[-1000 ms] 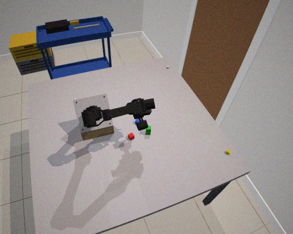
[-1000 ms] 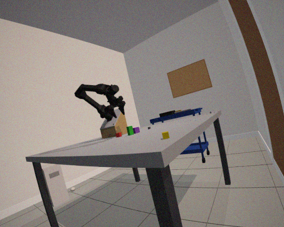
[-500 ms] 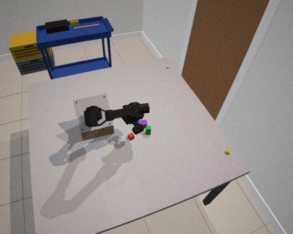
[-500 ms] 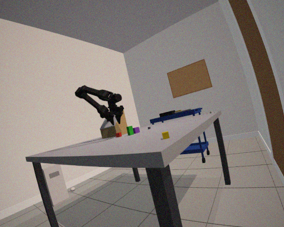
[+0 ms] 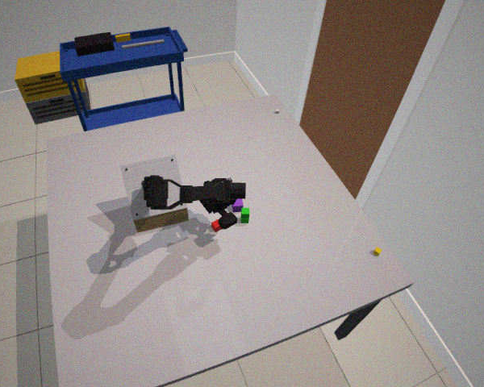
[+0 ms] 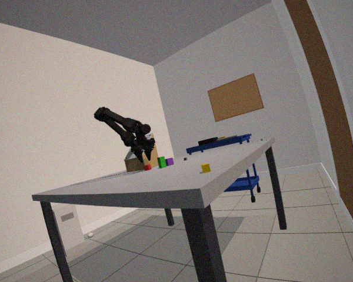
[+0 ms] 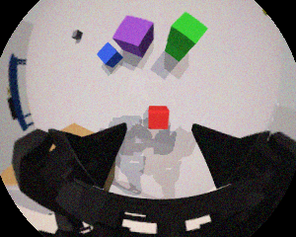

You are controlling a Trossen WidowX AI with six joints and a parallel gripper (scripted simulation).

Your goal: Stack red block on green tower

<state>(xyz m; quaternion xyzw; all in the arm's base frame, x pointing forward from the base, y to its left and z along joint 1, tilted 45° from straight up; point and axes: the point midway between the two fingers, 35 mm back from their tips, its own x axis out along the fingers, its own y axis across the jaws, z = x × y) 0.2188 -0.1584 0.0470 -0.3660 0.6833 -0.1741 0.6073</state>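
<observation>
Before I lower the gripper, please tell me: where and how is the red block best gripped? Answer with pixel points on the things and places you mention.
Probably by two opposite side faces of the red block (image 5: 215,226) (image 6: 147,167) (image 7: 158,118), from above. It is a small cube on the table, and the open gripper's (image 6: 145,161) (image 7: 159,126) fingers point down, spread wider than it.

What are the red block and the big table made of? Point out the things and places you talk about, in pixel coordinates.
The red block (image 5: 215,226) (image 6: 147,167) (image 7: 158,118) looks like matte plastic or painted wood: it's one even colour, with no grain showing. The table (image 5: 275,291) (image 6: 125,198) might be painted wood or laminate, since its pale top looks smooth and dull. Its dark legs could be painted metal, but I can't be sure.
</observation>
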